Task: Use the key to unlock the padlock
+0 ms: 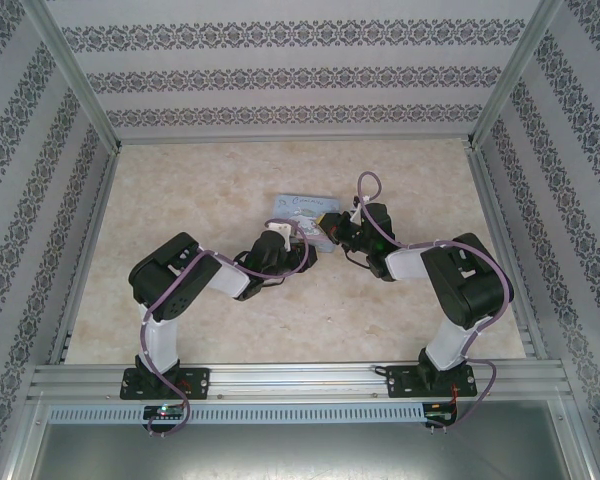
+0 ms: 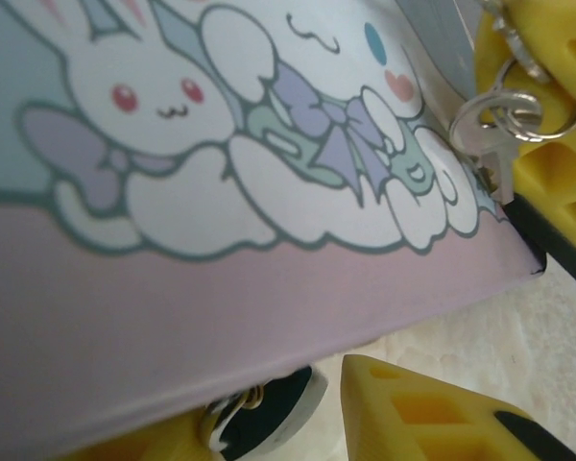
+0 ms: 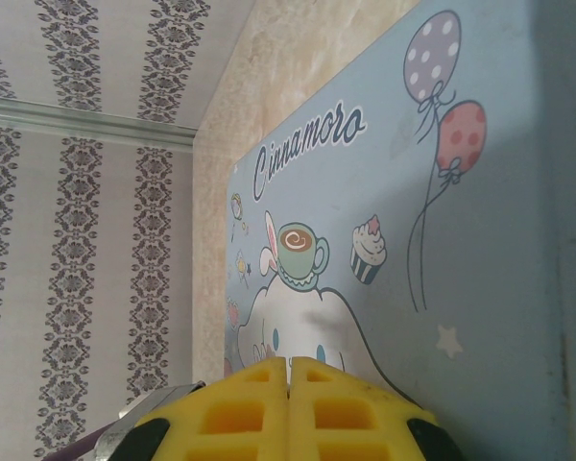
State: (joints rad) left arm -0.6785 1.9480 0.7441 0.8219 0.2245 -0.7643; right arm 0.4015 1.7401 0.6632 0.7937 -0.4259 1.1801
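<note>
The padlock (image 2: 269, 421), small and dark with a pale edge, hangs under the tin's lower rim. It sits between the yellow fingers (image 2: 432, 413) of my left gripper (image 2: 265, 411), touching the left one, with a thin gap to the right one. The key (image 2: 492, 154), on a split ring (image 2: 515, 106), sticks out of my right gripper (image 2: 524, 144) at the tin's right corner. In the right wrist view that gripper (image 3: 289, 371) has its fingers pressed together in front of the tin. From above, the left gripper (image 1: 298, 252) is at the tin's near edge and the right gripper over the right part of its lid.
The light blue cartoon tin box (image 1: 302, 207) is tilted up mid-table, close in front of both wrist cameras (image 2: 221, 144) (image 3: 461, 240). Patterned walls with metal posts (image 1: 80, 90) enclose the marbled table top (image 1: 200, 190). Purple cables (image 1: 365, 185) loop off both arms.
</note>
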